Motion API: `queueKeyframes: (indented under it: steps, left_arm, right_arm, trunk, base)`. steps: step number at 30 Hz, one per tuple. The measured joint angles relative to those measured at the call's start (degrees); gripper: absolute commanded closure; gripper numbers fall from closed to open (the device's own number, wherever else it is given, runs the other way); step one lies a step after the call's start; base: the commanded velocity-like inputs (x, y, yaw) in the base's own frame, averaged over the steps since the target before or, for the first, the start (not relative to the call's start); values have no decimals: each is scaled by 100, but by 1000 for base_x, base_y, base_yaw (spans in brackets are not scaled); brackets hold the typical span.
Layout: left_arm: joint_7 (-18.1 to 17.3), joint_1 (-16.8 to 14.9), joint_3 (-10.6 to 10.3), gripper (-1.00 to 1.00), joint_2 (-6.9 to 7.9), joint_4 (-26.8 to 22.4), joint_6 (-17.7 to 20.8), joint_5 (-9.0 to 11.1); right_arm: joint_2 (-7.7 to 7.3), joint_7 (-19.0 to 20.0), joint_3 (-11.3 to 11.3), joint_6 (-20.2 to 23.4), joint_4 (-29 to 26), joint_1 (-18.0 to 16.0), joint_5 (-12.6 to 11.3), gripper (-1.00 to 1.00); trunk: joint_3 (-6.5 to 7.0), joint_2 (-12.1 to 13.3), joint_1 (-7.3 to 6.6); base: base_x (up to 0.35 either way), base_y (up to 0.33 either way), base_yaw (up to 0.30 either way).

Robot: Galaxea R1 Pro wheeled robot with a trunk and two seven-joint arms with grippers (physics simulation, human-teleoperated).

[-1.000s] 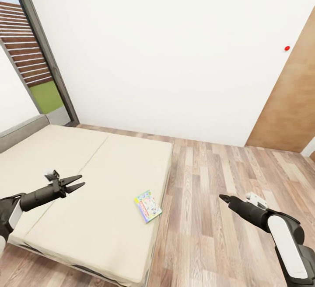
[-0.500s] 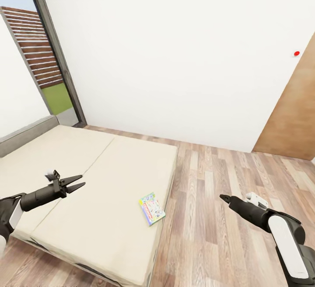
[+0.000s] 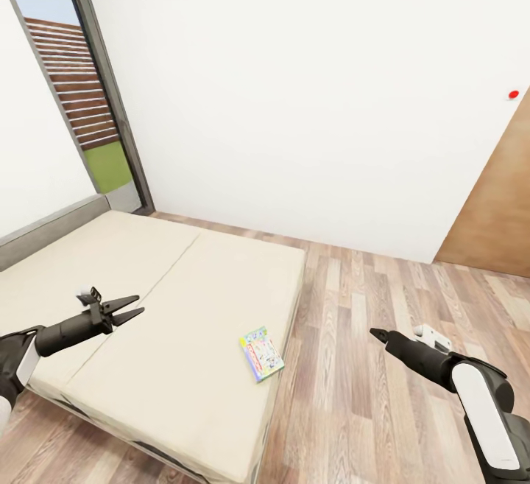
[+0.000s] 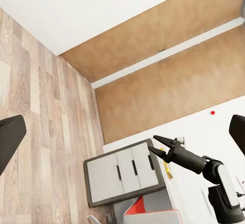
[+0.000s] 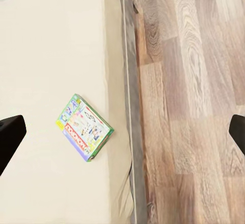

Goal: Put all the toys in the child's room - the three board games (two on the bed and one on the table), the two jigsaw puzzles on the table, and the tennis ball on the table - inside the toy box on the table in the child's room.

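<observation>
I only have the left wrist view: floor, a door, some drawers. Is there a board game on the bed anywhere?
Observer: Yes, in the head view one board game lies flat on the bed, close to the edge by the wooden floor.
Operator: Is either arm touching it?
Observer: No. The right gripper hangs over the floor, apart from the bed, and the left gripper is over the mattress, jaws open, away from the game.

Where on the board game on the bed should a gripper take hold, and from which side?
The board game lies flat near the bed's floor-side edge, nearer the right gripper. Probably best to come from that side and pinch a long edge or corner, since the thin box offers little else.
</observation>
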Motion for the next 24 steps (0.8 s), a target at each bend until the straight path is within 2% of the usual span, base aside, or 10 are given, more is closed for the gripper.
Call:
queueKeyframes:
  steps: [7,15,24]
  left_arm:
    - [-7,21,2,-100,-15,0,-115,0]
    - [-1,23,1,-100,-41,1,-139,1]
    - [-3,28,-1,-100,-47,0,-141,5]
  right_arm:
    - [0,0,0,67,0,0,6,-100]
    - [15,-4,22,78,0,0,8,-100]
    - [28,-10,27,79,1,-2,14,-100]
  trunk:
    - [26,0,0]
    - [31,0,0]
    - [40,0,0]
  base:
    - [0,-4,1]
    - [10,-145,7]
    - [3,-84,216]
